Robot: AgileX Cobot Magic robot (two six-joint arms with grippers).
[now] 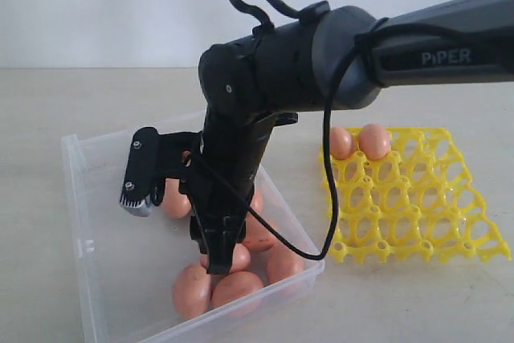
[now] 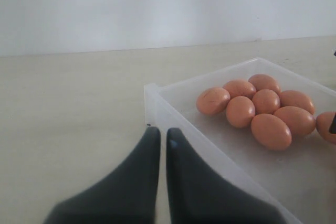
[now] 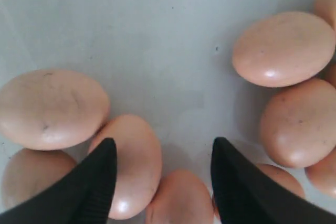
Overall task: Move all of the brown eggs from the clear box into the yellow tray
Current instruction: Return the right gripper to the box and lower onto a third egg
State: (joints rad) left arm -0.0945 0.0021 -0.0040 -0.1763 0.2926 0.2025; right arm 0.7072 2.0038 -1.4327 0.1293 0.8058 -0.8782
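The clear box (image 1: 88,222) sits on the left of the table with several brown eggs (image 1: 193,289) clustered at its near end. Two more brown eggs (image 1: 373,140) sit in the far cups of the yellow tray (image 1: 418,198) on the right. My right gripper (image 1: 218,261) reaches across and points down into the box. It is open (image 3: 164,142) just above the eggs, with one egg (image 3: 181,198) under the gap and another (image 3: 131,156) by one finger. My left gripper (image 2: 162,130) is shut and empty beside a corner of the box (image 2: 152,90), away from the eggs (image 2: 270,131).
The right arm's dark body (image 1: 321,54) and its cable (image 1: 325,198) hang over the box and the tray's left edge. The box's far half (image 1: 112,166) holds eggs too. Bare table (image 2: 68,103) lies beside the box.
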